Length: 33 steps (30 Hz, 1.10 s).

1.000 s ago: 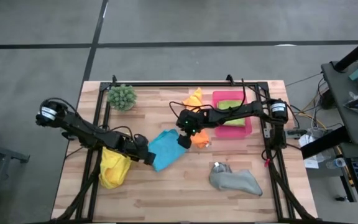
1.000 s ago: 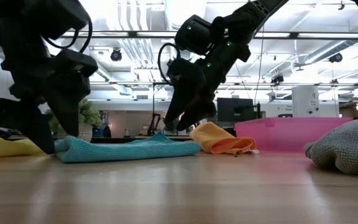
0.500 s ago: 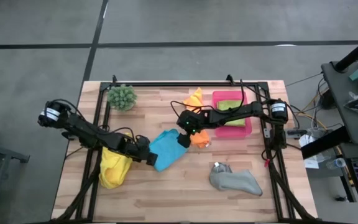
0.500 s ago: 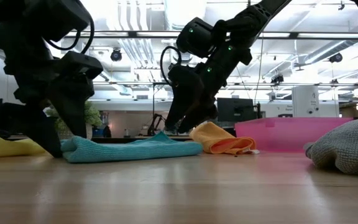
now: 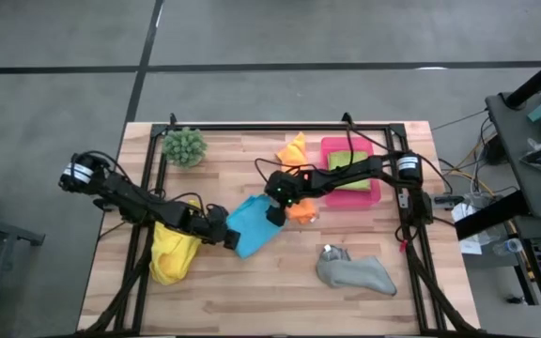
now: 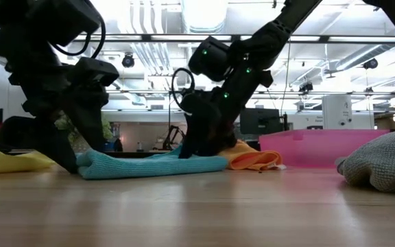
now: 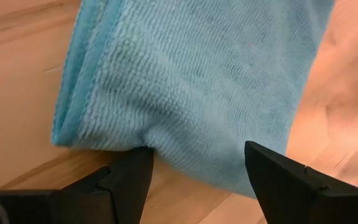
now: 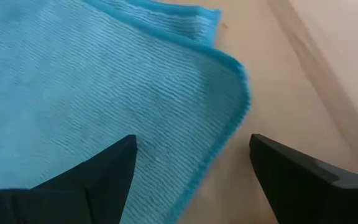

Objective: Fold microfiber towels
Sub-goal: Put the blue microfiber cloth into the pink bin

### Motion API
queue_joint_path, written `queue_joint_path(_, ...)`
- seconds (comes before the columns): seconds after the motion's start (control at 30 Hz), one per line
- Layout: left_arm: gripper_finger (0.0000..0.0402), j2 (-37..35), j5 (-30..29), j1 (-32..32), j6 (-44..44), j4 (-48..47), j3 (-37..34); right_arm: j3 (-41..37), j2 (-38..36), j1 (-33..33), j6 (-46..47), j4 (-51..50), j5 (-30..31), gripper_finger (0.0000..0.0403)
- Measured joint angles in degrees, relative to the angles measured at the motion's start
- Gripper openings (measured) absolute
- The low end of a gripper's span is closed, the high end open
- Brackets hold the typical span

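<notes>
Blue towel: soft, light, limp. Left hand and right hand open at opposite ends; pinch edges.

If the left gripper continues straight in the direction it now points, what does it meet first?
Most likely the blue towel. The left gripper stands open at the towel's near edge, one finger touching the cloth, so going on would push into it, or slide the fingers around its folded end.

overhead straight down, low level across tabletop, both wrist views close over blue towel
</notes>
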Motion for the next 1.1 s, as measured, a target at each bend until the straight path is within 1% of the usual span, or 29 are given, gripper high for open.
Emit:
queue_joint_path(0.07, 0.0239, 0.8, -0.3, 0.0, 0.8, 0.5, 0.0, 0.0, 0.2, 0.0, -0.5, 0.7, -2.2, 0.0301)
queue_joint_path(0.17, 0.0239, 1.8, -1.3, 0.0, 0.9, 1.5, 0.0, 0.0, 0.2, 0.2, -1.4, 1.1, -3.9, 0.0295)
queue_joint_path(0.33, 0.0233, 3.2, -3.3, 0.0, 2.4, 4.5, 0.0, 0.5, 0.4, 0.2, -1.4, 1.2, -4.5, 0.0276)
queue_joint_path(0.47, 0.0207, 4.3, -4.7, 0.0, 3.1, 6.4, 0.0, 0.7, 0.4, 0.2, -1.3, 1.9, -8.7, 0.0248)
queue_joint_path(0.63, 0.016, 5.1, -5.9, 0.1, 5.1, 7.6, 0.1, 0.7, 0.4, 0.5, -0.9, 2.7, -9.2, 0.0209)
queue_joint_path(0.73, 0.0127, 5.1, -6.3, 0.1, 6.0, 7.6, 0.2, 0.7, 0.4, 0.5, -0.9, 2.9, -9.2, 0.0178)
queue_joint_path(0.8, 0.0102, 5.1, -6.7, 0.1, 7.1, 7.5, 0.4, 0.7, 0.4, 0.5, -0.9, 3.1, -9.2, 0.015)
queue_joint_path(1.0, 0.0021, 5.1, -7.8, 0.0, 9.9, 7.5, 0.5, 0.7, 0.3, 0.6, -1.4, 3.2, -9.2, 0.0036)
queue_joint_path(1.03, 0.0012, 5.0, -8.0, 0.0, 10.6, 7.5, 0.6, 0.7, 0.1, 0.7, -2.0, 3.2, -9.2, 0.0023)
queue_joint_path(1.1, 0.0008, 4.8, -8.3, 0.0, 12.0, 7.4, 0.8, 0.7, -0.4, 0.8, -2.0, 3.2, -9.3, 0.0016)
